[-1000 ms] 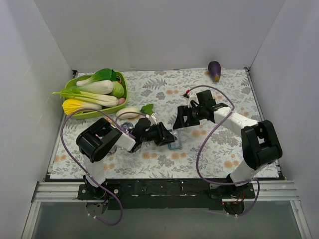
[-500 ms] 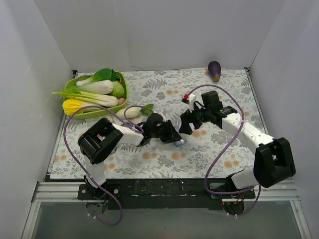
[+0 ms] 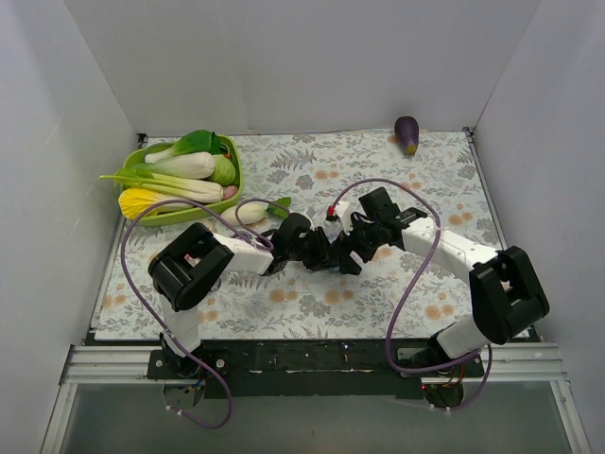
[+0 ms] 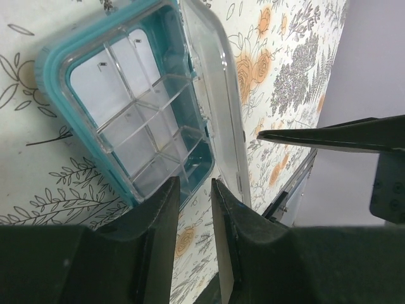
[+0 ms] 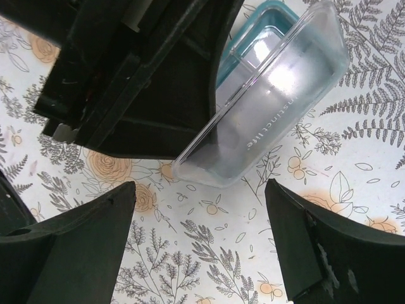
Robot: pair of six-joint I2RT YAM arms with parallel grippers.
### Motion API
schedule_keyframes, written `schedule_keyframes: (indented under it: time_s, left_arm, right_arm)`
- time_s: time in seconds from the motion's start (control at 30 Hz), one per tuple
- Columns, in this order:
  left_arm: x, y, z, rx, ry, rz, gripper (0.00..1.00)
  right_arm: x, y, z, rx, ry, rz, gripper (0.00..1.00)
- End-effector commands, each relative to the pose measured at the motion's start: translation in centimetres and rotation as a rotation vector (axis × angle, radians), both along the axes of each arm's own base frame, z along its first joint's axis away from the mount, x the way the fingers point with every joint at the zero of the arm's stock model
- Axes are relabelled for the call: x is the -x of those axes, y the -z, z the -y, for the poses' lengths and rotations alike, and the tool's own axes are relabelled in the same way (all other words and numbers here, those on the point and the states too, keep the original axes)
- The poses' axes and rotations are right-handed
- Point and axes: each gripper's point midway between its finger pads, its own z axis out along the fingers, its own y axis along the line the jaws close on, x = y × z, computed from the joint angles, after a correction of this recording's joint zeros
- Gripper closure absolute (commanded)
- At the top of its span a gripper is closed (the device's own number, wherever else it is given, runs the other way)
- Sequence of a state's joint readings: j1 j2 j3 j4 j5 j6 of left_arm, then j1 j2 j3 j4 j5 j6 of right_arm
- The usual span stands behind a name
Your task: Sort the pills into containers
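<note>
A clear compartment box with a teal rim (image 4: 130, 104) lies on the flowered cloth, its hinged clear lid (image 4: 215, 95) standing open. No pills show in any view. My left gripper (image 4: 193, 185) sits at the box's near corner, its jaws a narrow gap apart with the box's edge between them. My right gripper (image 5: 201, 187) is wide open and empty, just short of the lid (image 5: 278, 101), facing the left gripper (image 5: 145, 76). In the top view both grippers, left (image 3: 319, 253) and right (image 3: 352, 255), meet mid-table and hide the box.
A green basket (image 3: 230, 156) of leafy vegetables stands at the back left, with a white vegetable (image 3: 248, 213) in front of it. A purple eggplant (image 3: 406, 133) lies at the back right. White walls enclose the table on three sides.
My right gripper has swung left and nearer, up to the box. My left gripper has reached slightly further right at the box. The two grippers now face each other closely.
</note>
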State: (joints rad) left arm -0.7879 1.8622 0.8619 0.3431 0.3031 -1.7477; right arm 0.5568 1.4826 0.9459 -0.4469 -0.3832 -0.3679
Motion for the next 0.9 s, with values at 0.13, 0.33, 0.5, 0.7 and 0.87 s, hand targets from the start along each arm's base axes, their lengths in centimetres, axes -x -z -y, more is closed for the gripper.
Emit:
schedule_keyframes:
  time_s: [0.13,0.33,0.5,0.7,0.87]
  left_arm:
    - [-1.1,-1.2,1.0,0.020,-0.004,0.033,0.73]
    - [-1.2,-1.4,1.2,0.027,0.000,0.040,0.73]
    - [-1.2,-1.3,1.2,0.026,0.001,0.038,0.73]
    - [-1.1,-0.5,0.9,0.015,-0.007,0.025,0.73]
    - [-1.2,-0.3,1.0,0.013,-0.007,0.023,0.73]
  right_arm:
    - [-2.1,0.0,-0.4,0.069,0.026,0.079,0.10]
    - [-4.1,-0.2,0.1,0.115,0.099,0.149,0.17]
    - [-4.9,-0.8,0.5,0.119,0.145,0.193,0.25]
    - [-6.0,-2.1,1.3,0.110,0.206,0.262,0.32]
    - [-7.2,-2.9,2.2,0.101,0.266,0.300,0.38]
